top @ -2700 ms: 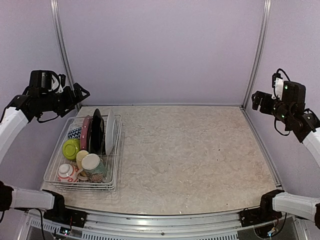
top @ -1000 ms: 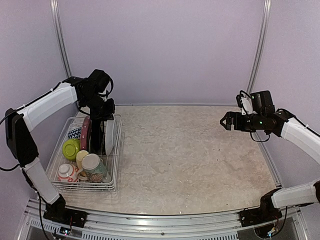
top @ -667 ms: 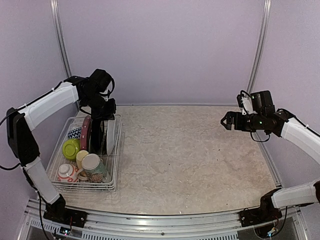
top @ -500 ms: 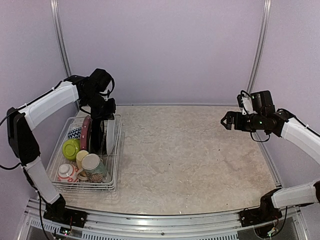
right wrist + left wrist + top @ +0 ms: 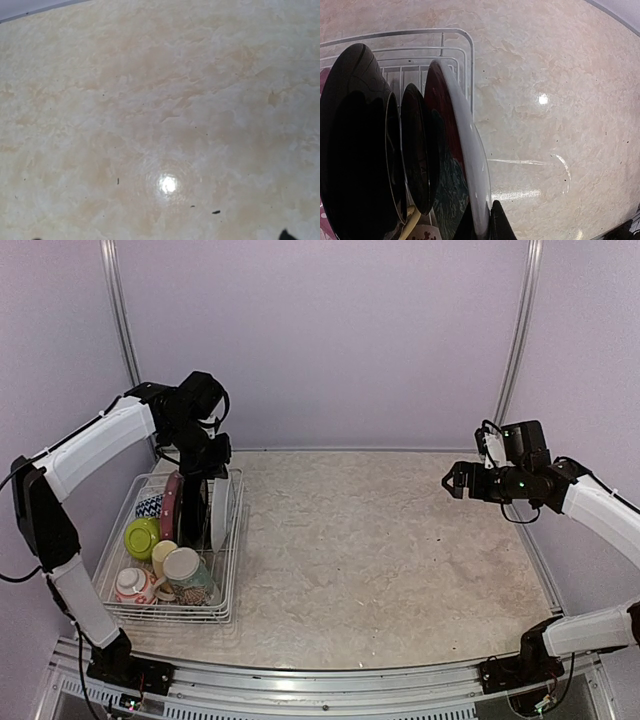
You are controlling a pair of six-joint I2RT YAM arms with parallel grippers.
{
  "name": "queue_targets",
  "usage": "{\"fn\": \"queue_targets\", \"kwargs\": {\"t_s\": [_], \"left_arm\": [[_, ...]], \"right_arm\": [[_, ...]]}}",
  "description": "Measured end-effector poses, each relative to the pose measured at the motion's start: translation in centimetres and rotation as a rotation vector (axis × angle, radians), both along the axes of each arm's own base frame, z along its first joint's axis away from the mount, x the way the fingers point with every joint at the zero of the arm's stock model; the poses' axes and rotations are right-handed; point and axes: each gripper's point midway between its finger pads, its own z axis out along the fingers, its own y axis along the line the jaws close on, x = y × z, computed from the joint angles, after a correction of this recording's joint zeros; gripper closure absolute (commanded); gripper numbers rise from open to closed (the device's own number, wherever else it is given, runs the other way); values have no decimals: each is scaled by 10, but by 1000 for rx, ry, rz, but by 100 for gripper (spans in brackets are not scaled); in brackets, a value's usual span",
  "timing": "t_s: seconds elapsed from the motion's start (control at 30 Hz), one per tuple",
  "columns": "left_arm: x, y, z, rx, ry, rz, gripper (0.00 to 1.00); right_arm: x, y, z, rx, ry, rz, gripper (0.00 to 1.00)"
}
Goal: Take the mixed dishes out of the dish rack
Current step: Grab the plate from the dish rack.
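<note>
The white wire dish rack (image 5: 233, 570) stands at the table's left with the mixed dishes in it. Four plates stand upright at its far end. My left gripper (image 5: 208, 455) (image 5: 482, 202) is shut on the top rim of the rightmost one, the dark red floral plate (image 5: 447, 165) (image 5: 219, 508) with a pale back. Beside it stand two black plates (image 5: 192, 502) and a pinkish plate (image 5: 171, 502). Nearer lie a lime-green bowl (image 5: 142, 537), yellow mug (image 5: 161, 558), cream patterned mug (image 5: 188, 575) and red-white bowl (image 5: 132, 585). My right gripper (image 5: 452, 480) hangs open above the table's right side, holding nothing.
The marbled tabletop (image 5: 380, 550) stretches right of the rack, and the right wrist view shows only this surface (image 5: 160, 125). Purple walls with metal posts (image 5: 515, 350) close off the back and sides. The rack's wire wall (image 5: 465, 55) stands just behind the plates.
Both arms have come down from their pulled-back poses. The left gripper has reached the rightmost plate and closed on its rim; over the last second it barely shifts. The right arm holds still.
</note>
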Motion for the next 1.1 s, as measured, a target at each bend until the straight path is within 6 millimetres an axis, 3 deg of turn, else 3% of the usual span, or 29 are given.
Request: {"fn": "queue_targets", "kwargs": {"t_s": [0.23, 0.57, 0.77, 0.93, 1.1], "left_arm": [[-4, 1, 5, -12, -14, -1, 100], [-30, 10, 69, -122, -140, 23, 100], [-33, 11, 74, -135, -148, 28, 100], [-34, 8, 77, -157, -156, 20, 100], [-38, -1, 91, -226, -188, -22, 100]], "right_arm": [[1, 1, 1, 13, -3, -2, 0], [10, 8, 5, 57, -22, -7, 0], [13, 27, -1, 69, -18, 37, 0], [15, 43, -18, 54, 21, 72, 0], [15, 55, -25, 45, 42, 98, 0]]}}
